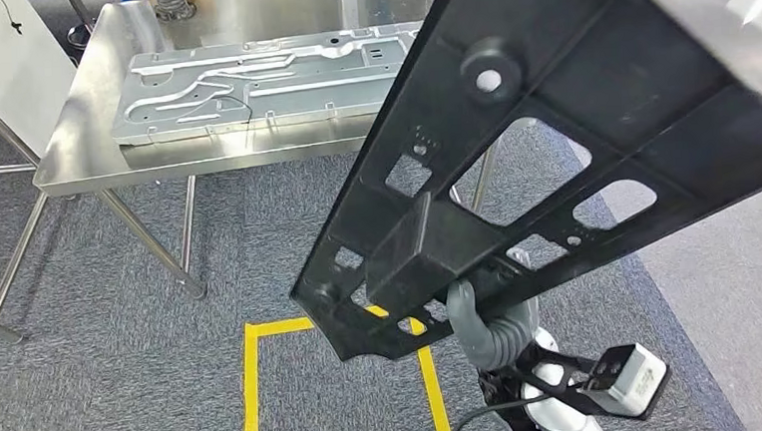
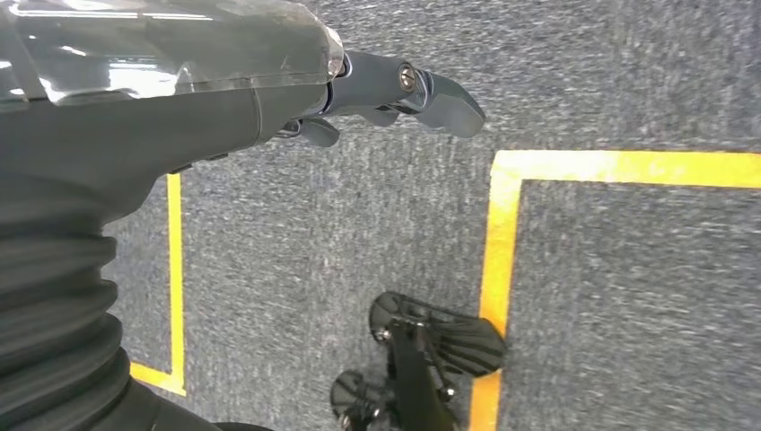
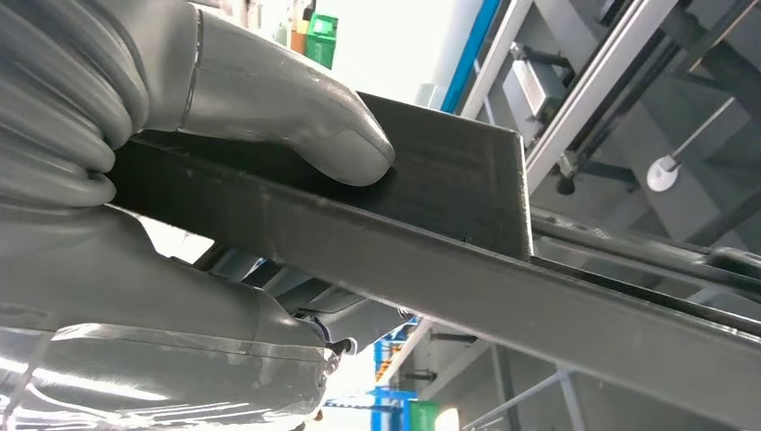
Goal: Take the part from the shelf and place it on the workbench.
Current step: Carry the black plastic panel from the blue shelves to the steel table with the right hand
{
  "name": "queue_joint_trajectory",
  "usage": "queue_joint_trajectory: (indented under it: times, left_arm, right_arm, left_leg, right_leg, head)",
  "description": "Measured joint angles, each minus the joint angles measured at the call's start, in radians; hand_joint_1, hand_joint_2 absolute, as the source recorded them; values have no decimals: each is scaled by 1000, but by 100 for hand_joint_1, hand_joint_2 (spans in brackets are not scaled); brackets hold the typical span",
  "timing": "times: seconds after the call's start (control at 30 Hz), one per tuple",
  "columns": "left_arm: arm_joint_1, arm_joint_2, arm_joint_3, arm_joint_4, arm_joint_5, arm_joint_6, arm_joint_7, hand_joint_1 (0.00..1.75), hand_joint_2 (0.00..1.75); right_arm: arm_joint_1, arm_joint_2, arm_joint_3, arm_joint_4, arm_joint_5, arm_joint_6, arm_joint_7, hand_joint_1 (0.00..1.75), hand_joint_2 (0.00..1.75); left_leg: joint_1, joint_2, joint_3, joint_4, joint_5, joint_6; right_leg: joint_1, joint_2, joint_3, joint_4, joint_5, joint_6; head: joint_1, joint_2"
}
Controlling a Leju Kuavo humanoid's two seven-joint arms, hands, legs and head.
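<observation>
A long black part [image 1: 592, 133] runs diagonally from the upper right of the frame to lower centre, gripped from beneath by the right hand [image 1: 478, 314]. In the upper left stands a steel workbench [image 1: 88, 143] bearing a metal panel [image 1: 259, 83]. Yellow tape [image 1: 252, 383] marks the carpet at lower centre.

Count: one long black ribbed plastic part [image 1: 553, 155]; one stainless steel bench [image 1: 90, 103] carrying one stamped silver sheet-metal panel [image 1: 269, 82]; two yellow tape outlines [image 1: 252, 383] on grey carpet; two robot hands, left hand [image 2: 395, 90] and right hand [image 3: 269, 117].

part [image 1: 573, 154] held aloft right of workbench [image 1: 83, 144]; metal panel [image 1: 259, 83] on workbench
</observation>
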Motion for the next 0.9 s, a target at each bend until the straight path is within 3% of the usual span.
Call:
queue_joint_trajectory:
  times: [0.07,0.1,0.17,0.23,0.27,0.37,0.43,0.53,0.57,0.6,0.63,0.7,0.73,0.77,0.83,0.9]
  left_arm:
    - [0,1,7,0,-2,-4,-1,0,175]
    - [1,2,10,0,-2,-7,-2,0,175]
    - [2,2,15,0,-2,-10,-3,0,175]
    - [3,2,19,0,0,-9,-3,0,175]
    - [3,2,22,0,1,-9,-2,0,175]
    - [2,3,29,0,4,-8,-2,0,175]
    - [-2,2,33,0,5,-7,-1,0,175]
    - [-2,2,38,0,9,-5,-1,0,175]
    - [1,2,40,0,11,-5,-1,0,175]
    - [3,2,42,0,12,-5,-1,0,175]
    - [4,2,43,0,13,-5,-2,0,175]
    - [6,3,46,0,13,-4,-3,0,175]
    - [7,3,47,0,13,-3,-3,0,175]
    - [7,3,49,0,13,-3,-4,0,175]
    - [8,3,52,0,13,-2,-5,0,175]
    - [10,4,53,0,11,-3,-6,0,175]
  right_arm:
    - [-27,0,8,17,-12,-17,7,175,175]
    - [-39,0,12,25,-18,-25,11,175,175]
    - [-60,0,20,36,-33,-33,16,175,175]
    - [-76,0,28,45,-52,-33,17,175,175]
    - [-82,0,31,49,-59,-31,18,175,175]
    - [-94,0,39,56,-67,-27,19,175,175]
    - [-101,1,43,60,-69,-25,19,175,175]
    - [-107,2,50,67,-75,-19,17,175,175]
    - [-107,2,52,70,-77,-19,16,175,175]
    - [-107,3,54,73,-79,-18,16,175,175]
    - [-108,4,56,74,-82,-18,16,175,175]
    - [-113,7,58,75,-85,-15,16,175,175]
    - [-116,9,59,75,-85,-14,16,175,175]
    - [-119,10,59,75,-85,-13,16,175,175]
    - [-122,12,61,73,-85,-14,17,175,175]
    - [-123,13,62,66,-85,-18,18,175,175]
  left_leg:
    - [0,-7,15,0,-14,0]
    - [0,-10,25,0,-21,-1]
    - [0,-15,46,0,-37,-4]
    - [0,-19,63,-1,-53,-14]
    - [0,-20,70,-2,-59,-20]
    - [2,-14,81,22,-59,-39]
    - [3,-7,49,98,-76,-44]
    - [7,-2,-67,273,-151,-52]
    - [7,-2,-97,300,-161,-54]
    - [7,-1,-112,295,-151,-54]
    - [7,0,-110,254,-118,-54]
    - [6,5,-80,120,-18,-49]
    - [3,8,-68,66,12,-45]
    - [1,9,-60,35,30,-39]
    - [-2,8,-53,18,26,-27]
    - [2,5,-34,7,27,-16]
  right_leg:
    - [-4,0,-59,50,-29,4]
    - [-5,0,-63,26,-12,5]
    - [-5,0,-29,-105,83,0]
    - [1,0,1,-206,148,-11]
    - [5,0,6,-225,158,-19]
    - [8,0,29,-238,152,-44]
    - [5,-1,53,-243,143,-57]
    - [6,-2,76,-245,120,-61]
    - [6,-2,84,-245,112,-61]
    - [6,-1,94,-245,104,-60]
    - [6,-1,107,-245,95,-58]
    - [7,-3,131,-245,75,-52]
    - [7,-3,139,-245,68,-47]
    - [8,-3,142,-248,62,-41]
    - [10,-2,147,-248,61,-28]
    - [10,-2,138,-215,63,-18]
  head:
    - [0,0]
    - [0,0]
    - [0,0]
    - [0,0]
    - [0,0]
    - [0,0]
    - [0,0]
    - [0,0]
    - [0,0]
    - [0,0]
    - [0,0]
    - [0,0]
    - [0,0]
    - [0,0]
    - [0,0]
    - [0,0]
